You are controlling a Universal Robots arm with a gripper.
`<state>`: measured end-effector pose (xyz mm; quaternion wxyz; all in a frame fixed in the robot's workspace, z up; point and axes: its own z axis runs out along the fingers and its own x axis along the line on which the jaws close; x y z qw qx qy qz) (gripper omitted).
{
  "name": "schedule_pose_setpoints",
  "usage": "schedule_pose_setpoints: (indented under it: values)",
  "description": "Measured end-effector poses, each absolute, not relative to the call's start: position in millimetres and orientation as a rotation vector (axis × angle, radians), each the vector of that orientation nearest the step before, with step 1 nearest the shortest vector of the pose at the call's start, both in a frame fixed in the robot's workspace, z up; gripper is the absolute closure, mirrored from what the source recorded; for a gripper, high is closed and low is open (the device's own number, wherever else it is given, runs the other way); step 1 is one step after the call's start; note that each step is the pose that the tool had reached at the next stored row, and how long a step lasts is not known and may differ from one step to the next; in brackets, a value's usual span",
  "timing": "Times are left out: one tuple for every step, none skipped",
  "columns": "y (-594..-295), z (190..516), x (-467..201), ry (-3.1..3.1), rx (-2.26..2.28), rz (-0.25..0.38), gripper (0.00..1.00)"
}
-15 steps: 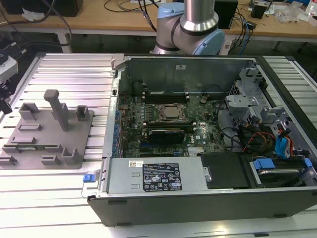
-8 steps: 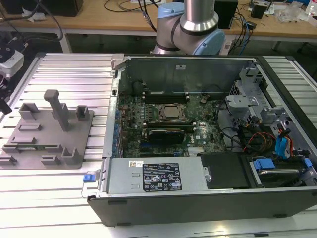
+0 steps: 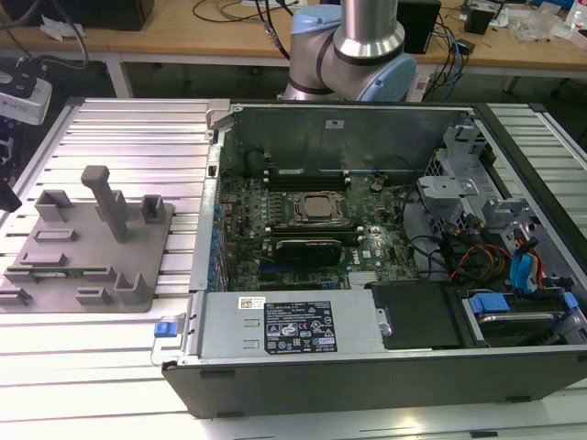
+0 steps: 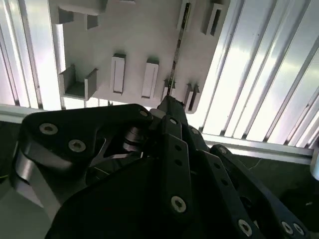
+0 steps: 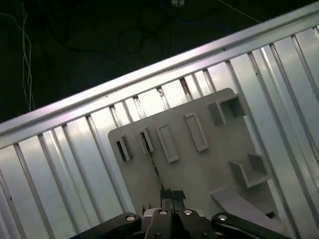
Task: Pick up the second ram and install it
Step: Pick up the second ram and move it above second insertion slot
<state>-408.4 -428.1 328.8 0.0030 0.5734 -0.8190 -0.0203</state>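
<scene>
The second ram (image 3: 73, 271) is seen as a thin green strip in the fixture (image 3: 83, 243). The fingers (image 5: 167, 194) are closed, empty.

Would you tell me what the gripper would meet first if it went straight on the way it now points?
Probably the second ram, standing on edge in the grey fixture just beyond the gripper; depth is unclear.

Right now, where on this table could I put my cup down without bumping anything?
Bare ribbed table lies beyond the grey fixture plate, bordered by the open computer case; another strip runs nearer the camera, before the plate. The plate's blocks and the case's inside are crowded.
</scene>
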Motion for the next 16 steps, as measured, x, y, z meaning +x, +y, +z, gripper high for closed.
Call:
schedule_pose_setpoints:
  values:
    - [-428.0, 328.5, -408.4, -2.538, 1.839, -0.064, 0.92]
    - [-428.0, 328.4, -408.4, -2.52, 1.863, -0.063, 0.92]
    - [-428.0, 327.8, -408.4, -2.482, 1.911, -0.063, 0.92]
    - [-428.0, 327.1, -408.4, -2.442, 1.961, -0.063, 0.92]
    - [-428.0, 326.6, -408.5, -2.421, 1.987, -0.063, 0.92]
    - [-428.0, 326.3, -408.5, -2.402, 2.009, -0.063, 0.92]
    - [-428.0, 325.5, -408.5, -2.365, 2.051, -0.062, 0.92]
    - [-428.0, 325.0, -408.5, -2.347, 2.072, -0.062, 0.92]
    - [-428.0, 323.9, -408.5, -2.312, 2.11, -0.062, 0.92]
    - [-428.0, 322.2, -408.5, -2.265, 2.158, -0.061, 0.92]
    - [-428.0, 321.1, -408.5, -2.229, 2.195, -0.061, 0.92]
    - [-428.0, 320.3, -408.5, -2.205, 2.218, -0.061, 0.92]
    - [-428.0, 320.3, -408.5, -2.204, 2.219, -0.061, 0.92]
    - [-428.0, 320.2, -408.4, -2.204, 2.219, -0.061, 0.92]
    - [-428.0, 319.5, -408.5, -2.231, 2.193, -0.061, 0.92]
    - [-428.0, 319.4, -408.5, -2.237, 2.186, -0.061, 0.92]
